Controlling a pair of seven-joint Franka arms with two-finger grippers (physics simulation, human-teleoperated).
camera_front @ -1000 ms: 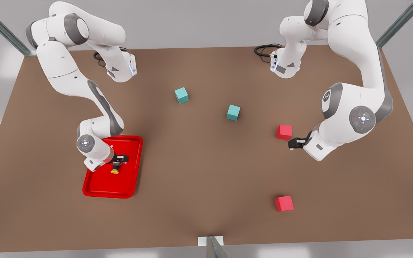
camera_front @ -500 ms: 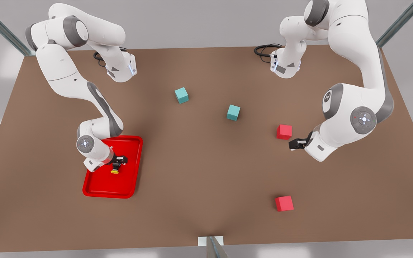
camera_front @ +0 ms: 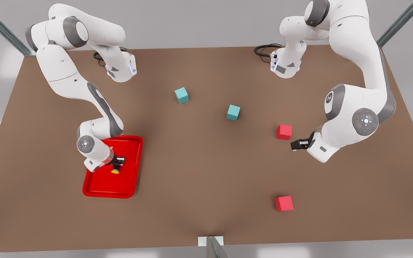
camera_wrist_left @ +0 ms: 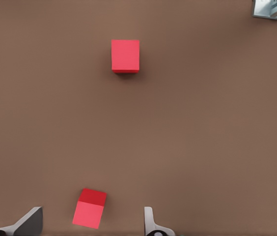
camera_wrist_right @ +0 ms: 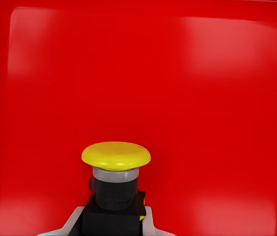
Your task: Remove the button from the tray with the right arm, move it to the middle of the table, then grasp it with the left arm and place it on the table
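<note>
Yellow-capped button (camera_wrist_right: pixel 116 183) pinched in right gripper (camera_front: pixel 117 164), fingers (camera_wrist_right: pixel 148 223) snug on body, over tray (camera_front: pixel 99 189). Left gripper (camera_front: pixel 294 146) idle, fingers (camera_wrist_left: pixel 28 222) spread wide, empty.

A pale grey floor (camera_front: pixel 199 25) is seen around the scene, crossed by 3 metal frame bars (camera_front: pixel 2 28) and soft light patches.

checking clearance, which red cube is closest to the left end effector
The small red cube just beside the left end effector; the other red cube lies farther off, near the table's front edge.
</note>
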